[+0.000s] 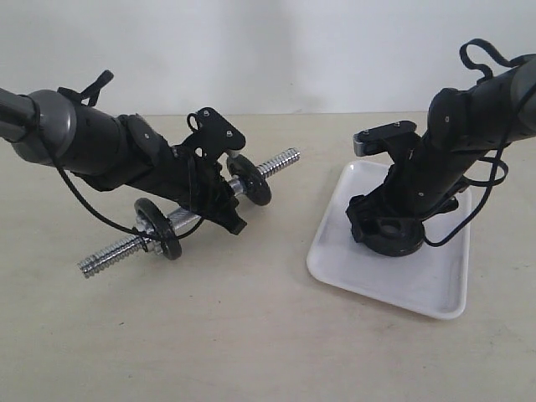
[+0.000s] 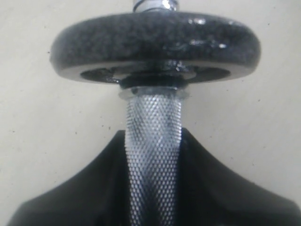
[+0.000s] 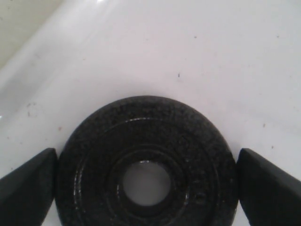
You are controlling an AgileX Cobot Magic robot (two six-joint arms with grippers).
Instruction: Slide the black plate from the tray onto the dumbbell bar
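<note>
Left gripper (image 1: 219, 201) is seen clamped on the knurled middle of the dumbbell bar (image 1: 109, 255), one finger on each side of the rod. The bar is laid obliquely across the left part of the table (image 1: 251, 343), its threaded ends projecting both ways; whether it is lifted clear of the surface cannot be told. Two black discs are already carried on it: one (image 1: 159, 228) towards the nearer end and one (image 1: 251, 178) towards the farther end, with the left gripper between them. The black plate (image 3: 146, 122) is found lying flat on the tray (image 1: 419, 293), around the tray's middle as seen in the exterior view, well apart from the bar. Right gripper (image 1: 387, 239) is lowered over it, jaws standing wide, with the fingers (image 3: 28, 188) set against opposite sides of the plate's rim, pinching it. The centre hole is left uncovered, white tray showing through
</note>
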